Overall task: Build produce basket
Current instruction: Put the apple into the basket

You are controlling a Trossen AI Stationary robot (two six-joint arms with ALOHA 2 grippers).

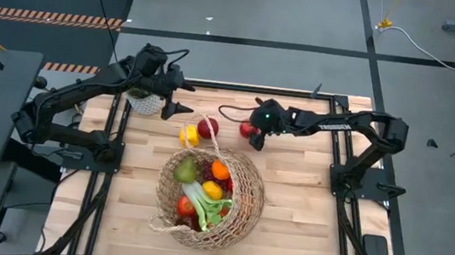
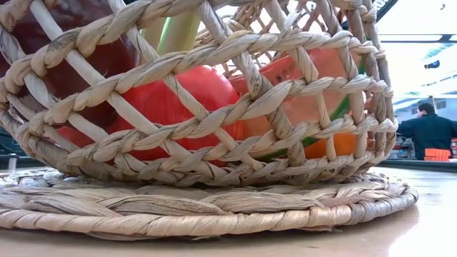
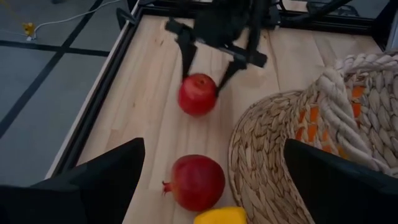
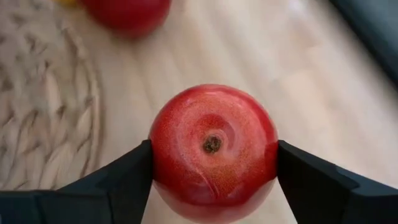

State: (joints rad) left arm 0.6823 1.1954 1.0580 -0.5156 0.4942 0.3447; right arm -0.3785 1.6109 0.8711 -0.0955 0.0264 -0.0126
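The basket (image 1: 211, 196) stands at the table's middle, with a pear, oranges, a leek and other produce in it; the low view shows its woven wall (image 2: 214, 107) close up. A red apple (image 1: 247, 131) hangs just above the wood beyond the basket, and my right gripper (image 1: 254, 136) is shut on it. A second red fruit (image 1: 208, 127) and a yellow bell pepper (image 1: 190, 135) lie on the table to its left. My left gripper (image 1: 186, 97) hangs open above the far left, holding nothing. My right gripper pinches the red apple between its two fingers, one on each opposite side (image 4: 158, 155). The fingers (image 3: 186, 59) slant down from the table's right side. The apple is held just above the table, its dimpled end (image 4: 212, 144) toward the wrist camera.
A small potted green plant (image 1: 143, 99) stands at the far left corner beside my left gripper. The basket's flat woven base (image 3: 261, 155) spreads close to the loose fruit. Bare wood lies to the right and left of the basket.
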